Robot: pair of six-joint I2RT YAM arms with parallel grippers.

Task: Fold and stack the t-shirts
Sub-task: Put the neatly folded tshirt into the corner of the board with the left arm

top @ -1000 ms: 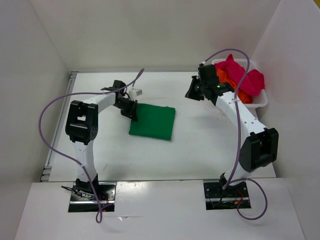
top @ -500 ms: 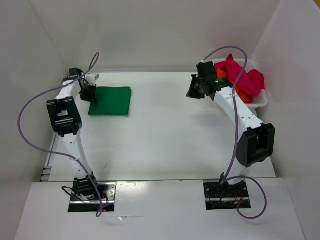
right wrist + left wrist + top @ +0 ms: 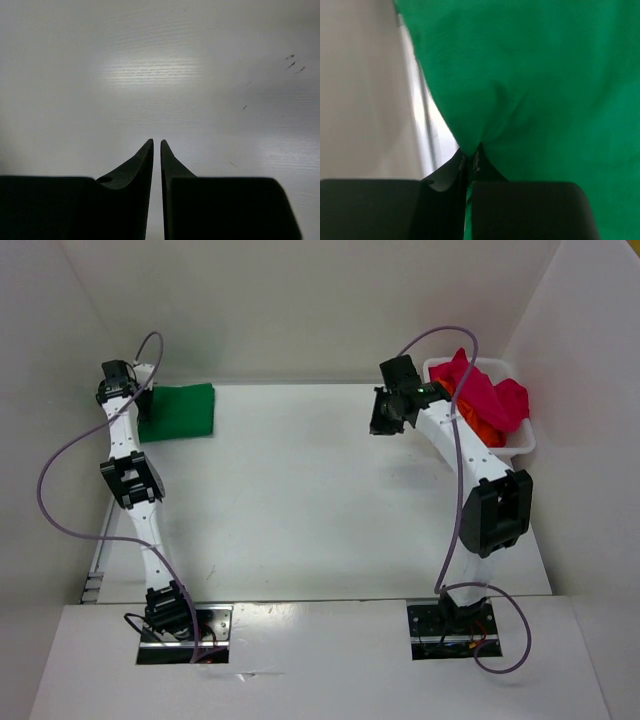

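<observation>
**Green t-shirt pinched at the far left; two t-shirts heaped in the basket**

The folded green t-shirt (image 3: 180,412) is seen lying flat on the bench (image 3: 320,500) in the far left corner. Its left edge is clamped by the left gripper (image 3: 141,403). In the left wrist view the jaws are pressed together on a small raised fold of the green cloth (image 3: 545,75), right at the gripper's (image 3: 470,157) tips.

The right gripper (image 3: 386,416) is held over bare bench at the far right, just left of the white basket (image 3: 522,446). In the right wrist view only a thin slit is seen between its (image 3: 156,145) jaws, nothing is gripped, and only the pale bench surface (image 3: 160,75) is shown beyond them.

The magenta-red t-shirt (image 3: 492,396) is heaped unfolded in the basket and spills over its rim. The orange t-shirt (image 3: 486,431) is bunched beneath it.
</observation>
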